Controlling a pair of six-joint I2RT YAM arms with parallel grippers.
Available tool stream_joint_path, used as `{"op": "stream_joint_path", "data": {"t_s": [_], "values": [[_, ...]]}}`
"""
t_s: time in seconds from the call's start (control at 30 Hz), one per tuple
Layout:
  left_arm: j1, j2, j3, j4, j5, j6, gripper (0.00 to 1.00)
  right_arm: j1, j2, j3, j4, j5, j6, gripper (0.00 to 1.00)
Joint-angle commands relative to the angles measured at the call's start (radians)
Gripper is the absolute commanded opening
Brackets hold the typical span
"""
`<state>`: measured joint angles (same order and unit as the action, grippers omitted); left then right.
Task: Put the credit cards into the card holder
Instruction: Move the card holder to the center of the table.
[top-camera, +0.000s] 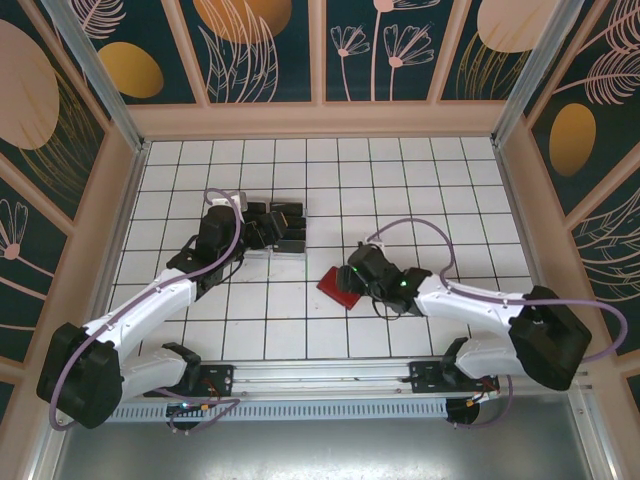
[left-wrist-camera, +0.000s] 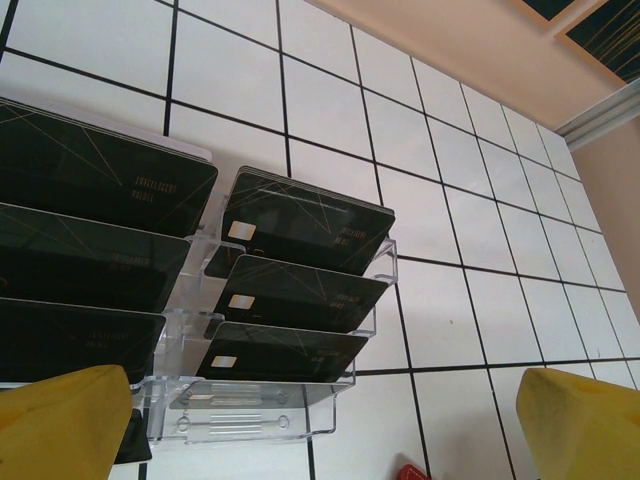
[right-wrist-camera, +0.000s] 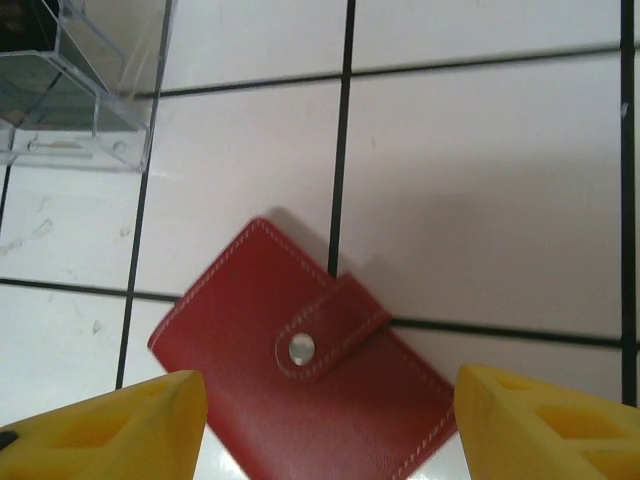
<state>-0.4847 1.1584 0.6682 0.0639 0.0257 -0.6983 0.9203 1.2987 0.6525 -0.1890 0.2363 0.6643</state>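
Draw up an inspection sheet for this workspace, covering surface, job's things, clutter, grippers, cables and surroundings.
Surface: white tiled table with dark grout lines.
Job's things: black credit cards stand in tiers in a clear rack. The red card holder lies flat on the tiles, its tab snapped shut.
Clutter: nothing seen beyond the rack.
Grippers: the left gripper is open, facing the rack. The right gripper is open above the card holder.
Cables: purple cables loop along both arms, off the tiles.
Surroundings: wood-framed walls with dark floral panels.
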Motion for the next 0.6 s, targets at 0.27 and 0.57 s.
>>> {"op": "stream_joint_path", "data": {"t_s": [0.27,0.57], "values": [[-0.007,-0.014,0.004,-0.006,-0.002,-0.03,0.98,0.01,0.159,0.11,-0.058,0.006,-0.295,0.62],[-0.008,-0.006,0.004,0.004,0.009,-0.034,0.99,-0.008,0.257,0.121,-0.032,0.008,-0.275,0.62]]}}
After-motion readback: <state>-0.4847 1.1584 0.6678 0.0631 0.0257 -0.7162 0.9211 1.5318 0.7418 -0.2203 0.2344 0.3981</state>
